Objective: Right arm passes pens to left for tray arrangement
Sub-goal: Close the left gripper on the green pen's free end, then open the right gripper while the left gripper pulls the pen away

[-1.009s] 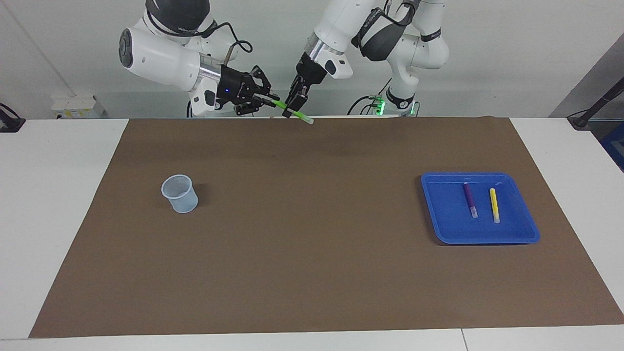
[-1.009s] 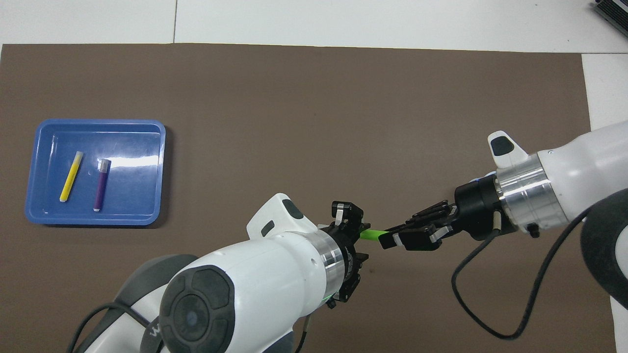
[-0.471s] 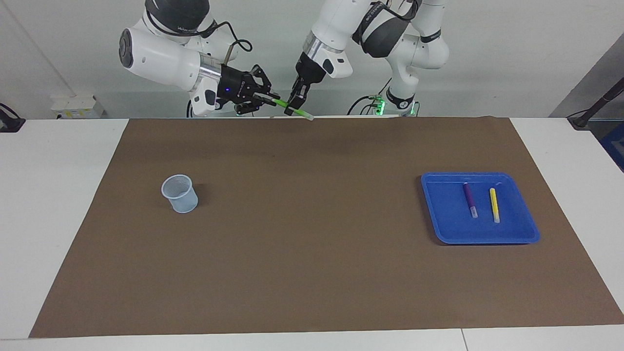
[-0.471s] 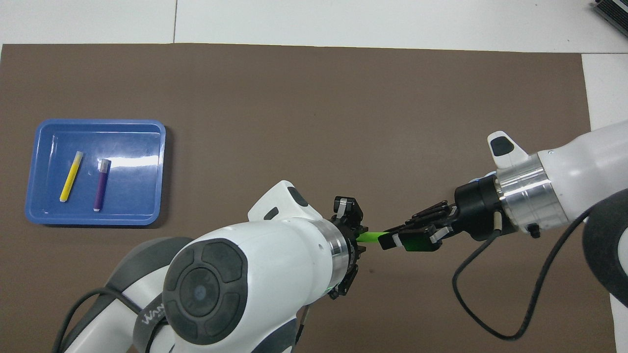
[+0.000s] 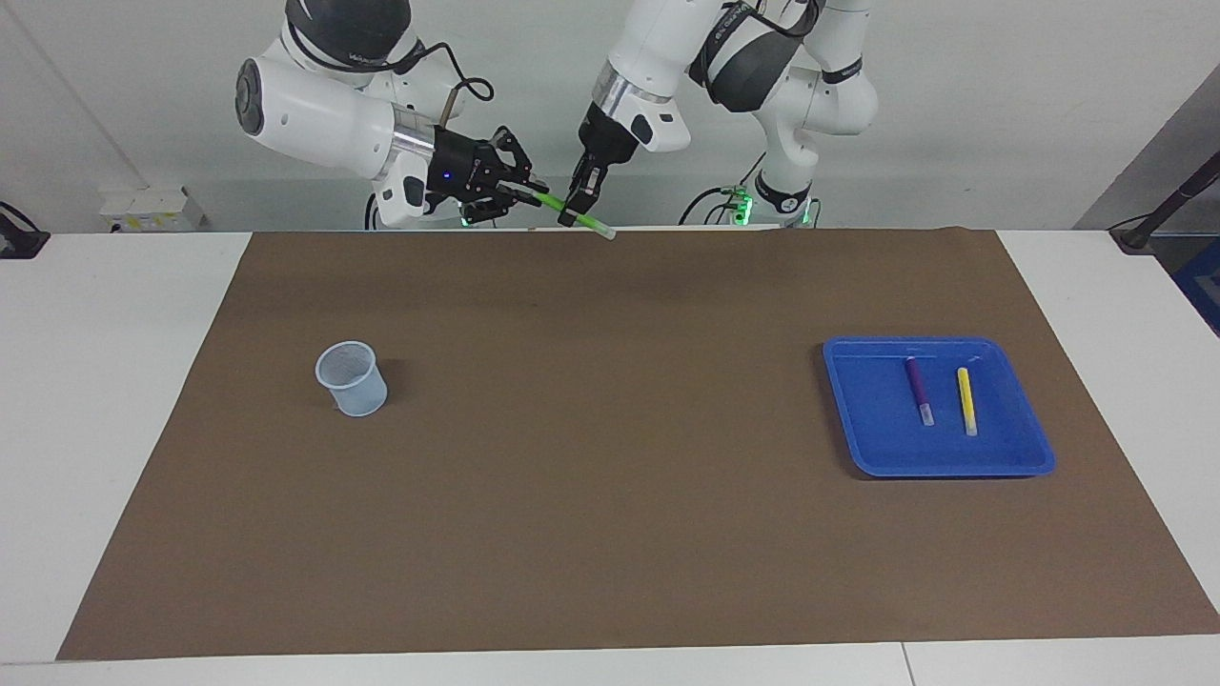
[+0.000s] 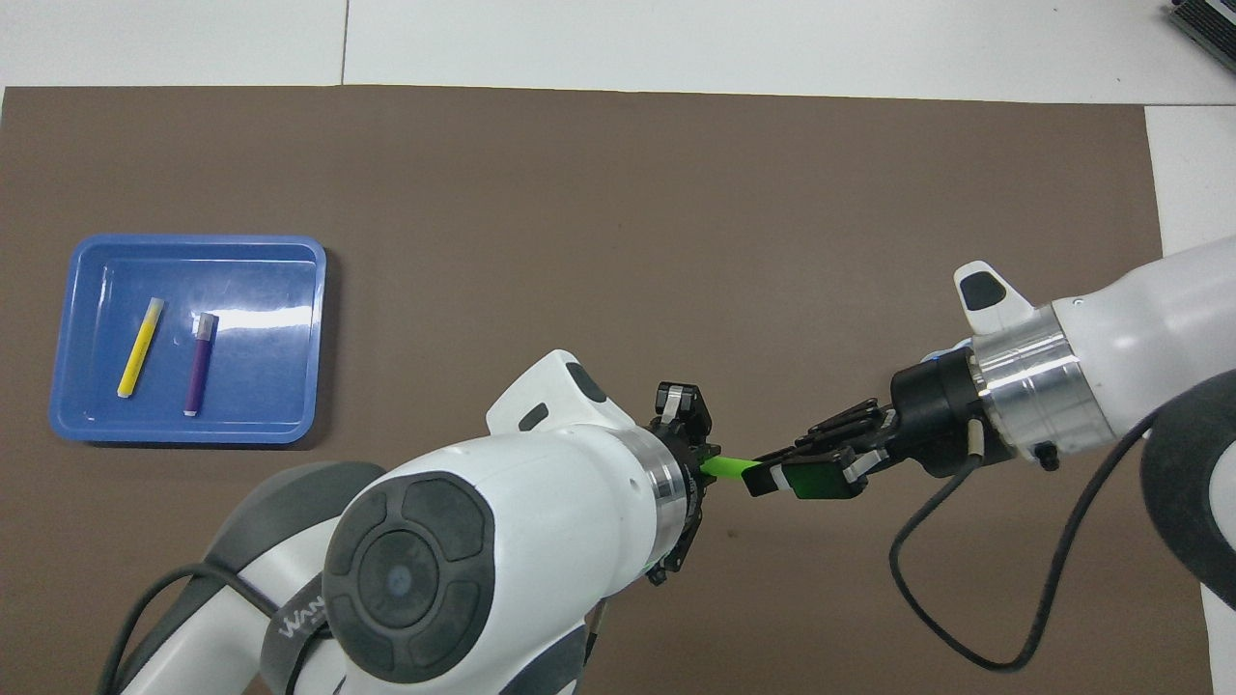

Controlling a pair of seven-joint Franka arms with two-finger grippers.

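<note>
Facing view: at the top of the frame, left of centre, the right gripper and the left gripper meet in the air over the robots' edge of the brown mat, both clamped on the green pen; the right one's jaws are closed on its upper end, the left one's jaws are closed near its middle, and the pale tip slants down past the left gripper. A translucent pale-blue cup stands at centre left. The blue tray sits at centre right with the purple pen and the yellow pen lying side by side in it, apart. Overhead view: lower centre, the green pen bridges the left gripper and the right gripper. The tray is at mid left; the yellow pen and purple pen lie roughly parallel inside.
</note>
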